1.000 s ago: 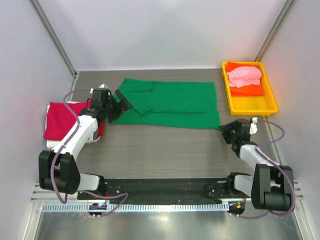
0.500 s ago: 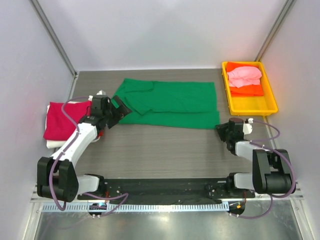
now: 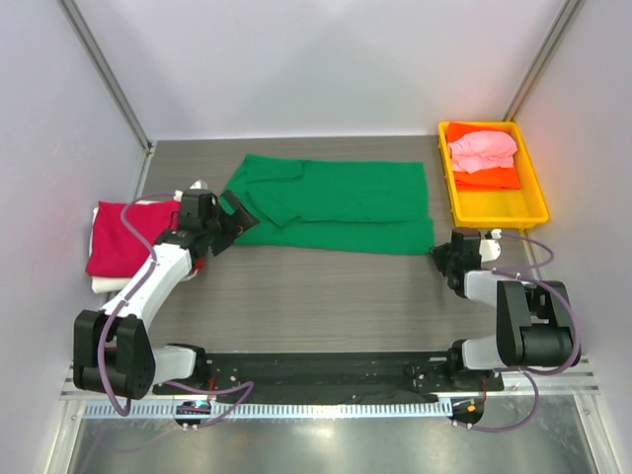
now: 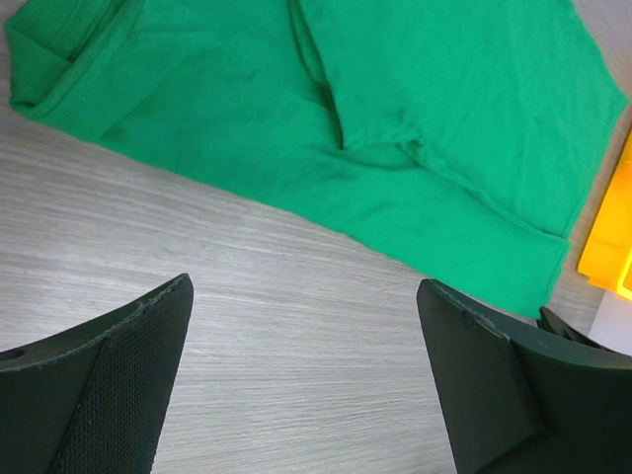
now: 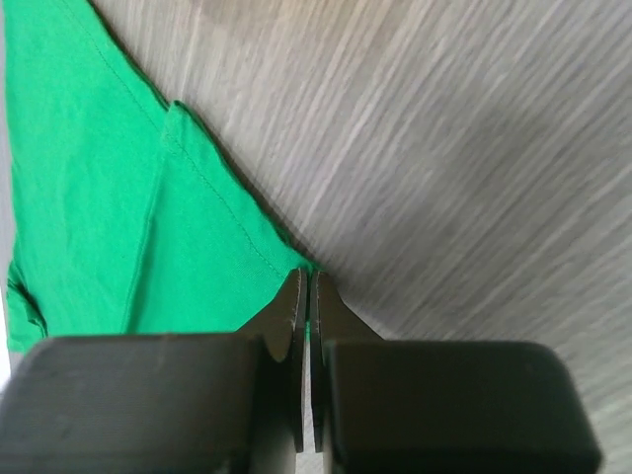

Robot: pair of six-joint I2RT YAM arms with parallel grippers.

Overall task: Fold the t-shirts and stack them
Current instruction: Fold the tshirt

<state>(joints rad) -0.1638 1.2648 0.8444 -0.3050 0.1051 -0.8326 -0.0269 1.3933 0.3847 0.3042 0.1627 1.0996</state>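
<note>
Inspection from the remote station: green t-shirt [image 3: 331, 204] lies flat on the desk [image 3: 326, 296], toward the far edge and roughly centred between the left and right edges, its long side running left to right. One layer of it is folded over the rest, so I see a seam line along its length and a sleeve tucked near its left end. Left hand [image 3: 235, 213] sits at the shirt's left end; in the left wrist view its fingers [image 4: 109, 385] are spread wide, with bare desk between them and the green cloth just beyond, nothing held. Right hand [image 3: 442, 259] is at the shirt's near right corner. In the right wrist view its fingers [image 5: 286, 316] are pressed together, leaving only a thin slit, with the tips right at the hem corner; I cannot tell whether any cloth is caught between them. At the left edge of the desk a crimson t-shirt [image 3: 123, 235] lies folded on top of a white t-shirt [image 3: 99, 284], of which only the margins show. In the far right corner stands a yellow tray [image 3: 538, 212]; inside it a crumpled pink t-shirt [image 3: 482, 150] rests on an orange t-shirt [image 3: 489, 180].
</note>
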